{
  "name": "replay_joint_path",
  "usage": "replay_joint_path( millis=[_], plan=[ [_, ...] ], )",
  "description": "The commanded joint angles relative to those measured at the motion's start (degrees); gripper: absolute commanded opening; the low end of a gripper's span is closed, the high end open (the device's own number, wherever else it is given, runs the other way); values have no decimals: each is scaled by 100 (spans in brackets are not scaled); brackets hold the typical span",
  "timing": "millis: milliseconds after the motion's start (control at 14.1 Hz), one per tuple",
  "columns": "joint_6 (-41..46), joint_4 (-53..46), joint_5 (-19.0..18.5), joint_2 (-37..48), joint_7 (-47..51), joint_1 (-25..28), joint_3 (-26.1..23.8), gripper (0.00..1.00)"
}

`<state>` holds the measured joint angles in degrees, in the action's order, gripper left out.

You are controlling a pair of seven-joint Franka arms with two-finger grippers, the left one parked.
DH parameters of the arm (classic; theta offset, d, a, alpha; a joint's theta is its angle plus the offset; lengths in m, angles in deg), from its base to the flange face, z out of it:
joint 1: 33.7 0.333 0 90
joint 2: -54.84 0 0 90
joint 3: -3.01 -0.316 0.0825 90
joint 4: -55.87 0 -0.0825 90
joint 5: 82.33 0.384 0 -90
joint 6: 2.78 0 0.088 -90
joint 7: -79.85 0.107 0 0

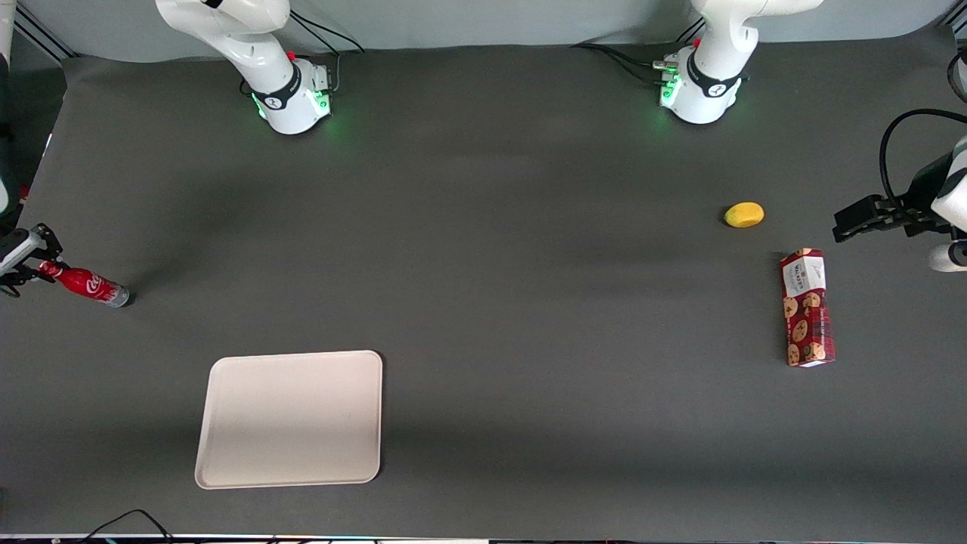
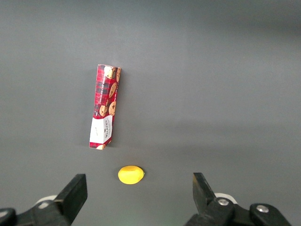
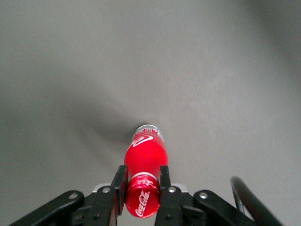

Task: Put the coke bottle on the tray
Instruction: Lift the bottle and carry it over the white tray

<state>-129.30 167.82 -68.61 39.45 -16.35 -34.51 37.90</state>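
The coke bottle (image 1: 89, 285) is a slim red bottle with white script, at the working arm's end of the table. It is upright, its silvery base low by the cloth and its cap in my gripper (image 1: 44, 266). In the right wrist view the gripper (image 3: 142, 175) is shut on the coke bottle (image 3: 145, 155) at the neck, one finger on each side just below the red cap. The cream-beige tray (image 1: 291, 417) lies flat and bare, nearer to the front camera than the bottle and more toward the table's middle.
A red cookie box (image 1: 807, 307) lies toward the parked arm's end of the table, with a yellow fruit (image 1: 744, 214) beside it, farther from the front camera. Both also show in the left wrist view: the box (image 2: 105, 113) and the fruit (image 2: 130, 174).
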Motion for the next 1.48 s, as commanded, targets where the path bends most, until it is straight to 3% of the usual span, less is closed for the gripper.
replay_joint_path(
  millis=[0, 283, 424, 636, 848, 1131, 1414],
  plan=[
    [627, -488, -140, 247, 460, 257, 45, 0],
    [2154, -1330, -939, 747, 2013, 635, -113, 0],
    [2989, -2015, -1168, 792, 2717, 522, -779, 0],
    [3957, -3053, -1240, 670, 3404, 626, -1079, 0],
    [4109, -3669, -1388, 477, 4151, 609, -1948, 0],
    [3978, -4522, -1477, -540, 5267, 609, -2793, 0],
    [2899, -4612, -1451, -1517, 5199, 530, -2821, 0]
  ],
)
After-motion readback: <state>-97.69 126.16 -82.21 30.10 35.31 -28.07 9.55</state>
